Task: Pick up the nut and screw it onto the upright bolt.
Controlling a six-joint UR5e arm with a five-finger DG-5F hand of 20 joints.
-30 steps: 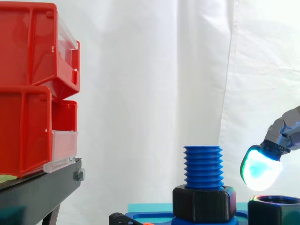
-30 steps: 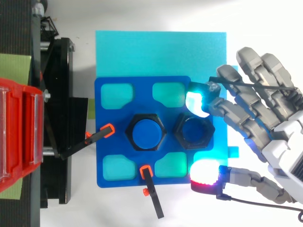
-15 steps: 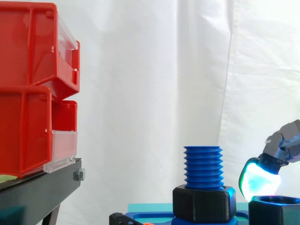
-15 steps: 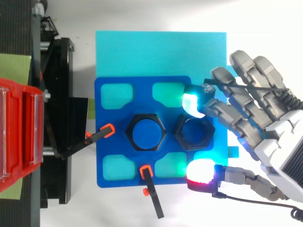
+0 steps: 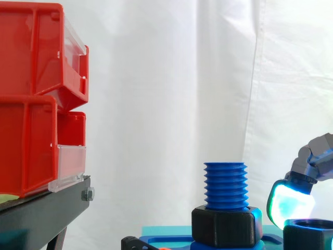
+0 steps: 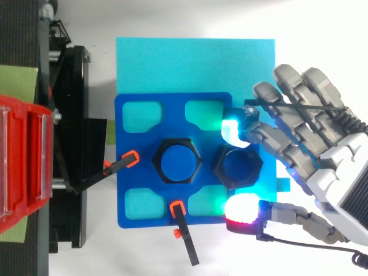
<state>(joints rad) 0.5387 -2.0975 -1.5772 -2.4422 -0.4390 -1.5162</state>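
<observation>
The blue bolt [image 6: 176, 161] stands upright in a black hex collar [image 5: 226, 226] at the middle of the blue plate [image 6: 135, 190]; its thread [image 5: 225, 185] is bare. The loose black nut [image 6: 237, 167] lies on the plate just right of the bolt, also seen as the nut [image 5: 312, 235] at the lower right of the side view. My hand [image 6: 339, 184] reaches in from the right. A cyan-glowing fingertip [image 6: 233, 131] rests at the nut's far edge, and the red-glowing thumb pad [image 6: 244, 209] sits a little off its near edge. The hand brackets the nut without closing on it.
Red bins [image 5: 36, 99] are stacked on a black stand [image 5: 47, 211] at the left. The blue plate lies on a cyan mat [image 6: 195, 63]. Two black clamps with orange tips [image 6: 131, 157] [image 6: 177, 208] hold the plate at its left and front edges.
The hand has slid left and lowered toward the nut, the thumb pad drawing nearer. The nut has shifted slightly toward the hand and turned a little. The bolt has not moved.
</observation>
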